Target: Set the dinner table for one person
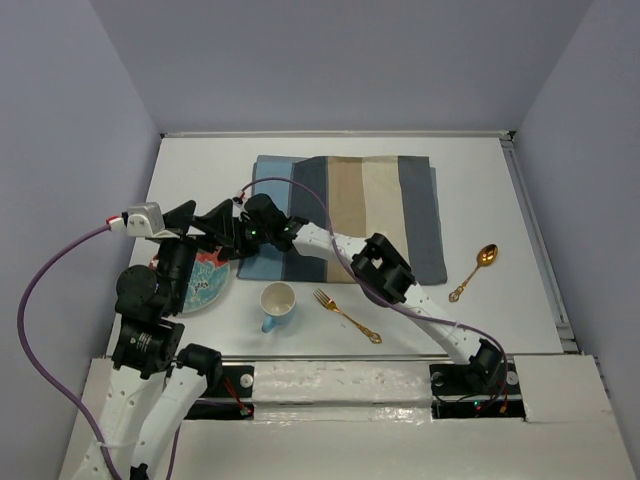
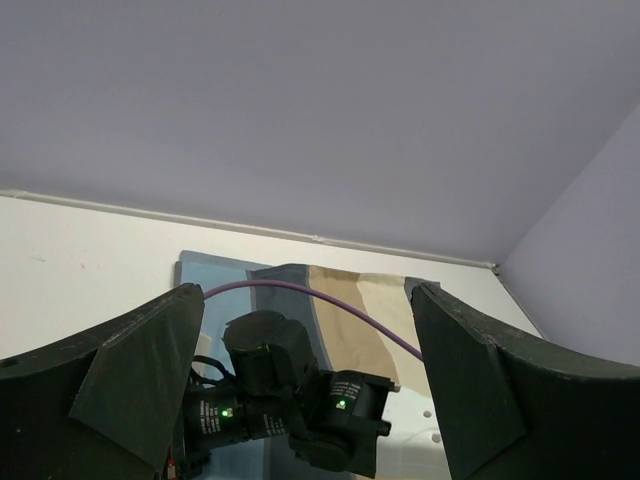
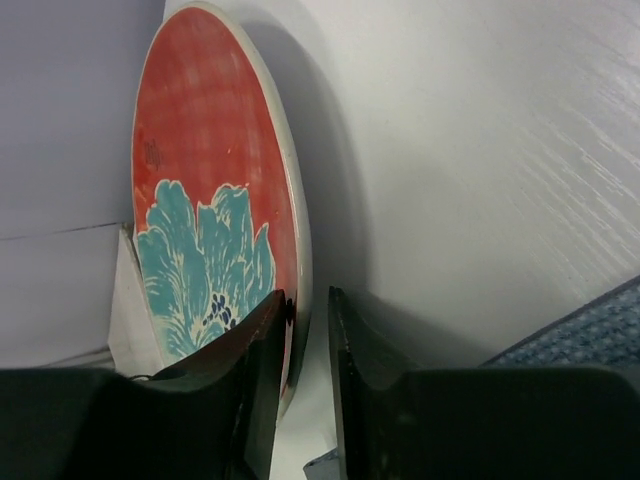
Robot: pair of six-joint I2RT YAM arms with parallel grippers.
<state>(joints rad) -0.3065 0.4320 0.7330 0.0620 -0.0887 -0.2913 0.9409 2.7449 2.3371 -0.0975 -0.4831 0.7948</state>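
A red plate with a teal flower (image 1: 207,283) lies at the left of the white dinner table (image 1: 490,190), partly under both arms. In the right wrist view the plate (image 3: 210,170) fills the left side, and my right gripper (image 3: 308,295) straddles its rim, one finger on its face and one outside, nearly closed. In the top view the right gripper (image 1: 228,248) reaches across from the right. My left gripper (image 1: 220,222) hovers high above it, open and empty. Through its wide-apart fingers (image 2: 150,370) I see the right arm's wrist.
A striped blue, tan and grey placemat (image 1: 370,215) lies at the middle back. A blue cup (image 1: 277,303) stands in front of it, next to a gold fork (image 1: 347,315). A gold spoon (image 1: 474,272) lies at the right. Walls surround the table.
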